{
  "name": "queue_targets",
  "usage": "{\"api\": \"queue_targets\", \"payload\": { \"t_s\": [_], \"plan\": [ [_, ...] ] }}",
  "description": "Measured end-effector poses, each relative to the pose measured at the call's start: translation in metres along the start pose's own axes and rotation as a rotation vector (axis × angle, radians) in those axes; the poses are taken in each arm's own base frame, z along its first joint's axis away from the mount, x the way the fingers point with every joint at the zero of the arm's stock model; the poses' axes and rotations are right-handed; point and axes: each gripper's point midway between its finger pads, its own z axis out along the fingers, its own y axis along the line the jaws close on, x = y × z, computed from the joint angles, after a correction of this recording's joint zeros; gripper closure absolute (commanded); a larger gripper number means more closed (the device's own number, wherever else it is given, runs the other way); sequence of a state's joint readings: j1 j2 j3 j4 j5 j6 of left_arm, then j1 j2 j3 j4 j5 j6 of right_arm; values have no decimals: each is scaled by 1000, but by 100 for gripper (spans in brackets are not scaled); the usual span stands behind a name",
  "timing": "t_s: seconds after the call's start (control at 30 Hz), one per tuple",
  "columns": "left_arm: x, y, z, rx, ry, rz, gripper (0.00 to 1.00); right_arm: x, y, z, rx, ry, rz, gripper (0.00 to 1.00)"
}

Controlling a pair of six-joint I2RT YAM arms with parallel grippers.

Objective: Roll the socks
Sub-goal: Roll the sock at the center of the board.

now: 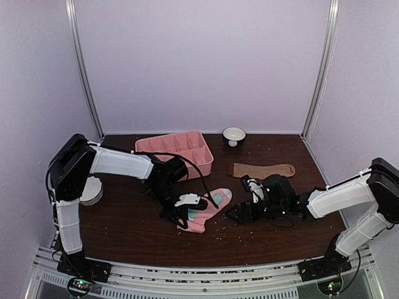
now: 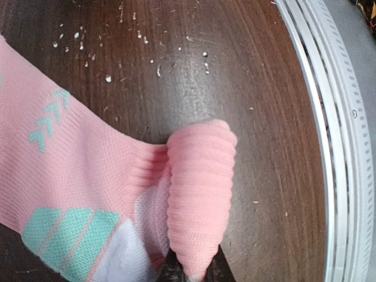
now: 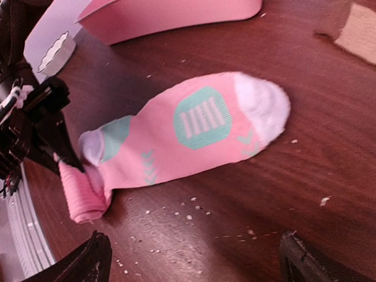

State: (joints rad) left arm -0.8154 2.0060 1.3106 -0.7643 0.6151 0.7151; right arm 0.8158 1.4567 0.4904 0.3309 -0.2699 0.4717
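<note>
The pink sock (image 1: 212, 204) with teal and white patches lies flat on the dark wooden table, toe to the back right. My left gripper (image 1: 183, 215) is shut on its ribbed cuff; in the left wrist view the cuff (image 2: 200, 194) is folded over and pinched between my jaws (image 2: 194, 274). The sock shows whole in the right wrist view (image 3: 194, 129). My right gripper (image 1: 240, 214) is open and empty, just right of the sock, its fingertips (image 3: 88, 264) low over bare table. The tan sock (image 1: 265, 169) lies flat behind my right gripper and also shows in the right wrist view (image 3: 359, 32).
A pink compartmented tray (image 1: 177, 151) stands at the back, behind the left arm. A small bowl (image 1: 234, 135) sits near the back wall. A white round object (image 1: 92, 190) is at the far left. Crumbs are scattered on the table (image 1: 124, 230). The metal rail (image 2: 338, 147) runs along the near edge.
</note>
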Motion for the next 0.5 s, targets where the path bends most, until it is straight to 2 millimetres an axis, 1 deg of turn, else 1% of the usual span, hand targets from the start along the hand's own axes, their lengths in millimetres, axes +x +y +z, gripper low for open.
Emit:
{"api": "queue_targets", "payload": {
  "t_s": [0.07,0.1,0.2,0.27,0.33,0.37,0.4,0.47,0.5],
  "plan": [
    [-2,-2,0,28,2,-46,100,-10,-11,-9,73,-54,-9,0],
    [-3,-2,0,37,4,-68,100,-15,-18,-17,116,-99,-5,0],
    [-6,-3,1,62,3,-124,100,-21,-40,-42,207,-213,59,0],
    [-4,-3,4,81,11,-162,100,-16,-53,-46,234,-235,97,0],
    [-2,-3,9,100,21,-196,100,-6,-59,-40,252,-196,91,0],
    [-2,-3,10,108,22,-207,100,0,-57,-35,257,-172,69,0],
    [-2,-3,10,115,23,-223,100,6,-51,-31,253,-150,35,0],
    [-2,-2,11,120,28,-248,100,15,-30,-27,231,-137,-71,1],
    [-3,-1,12,127,33,-269,100,18,-13,-26,193,-145,-145,3]
  ]
}}
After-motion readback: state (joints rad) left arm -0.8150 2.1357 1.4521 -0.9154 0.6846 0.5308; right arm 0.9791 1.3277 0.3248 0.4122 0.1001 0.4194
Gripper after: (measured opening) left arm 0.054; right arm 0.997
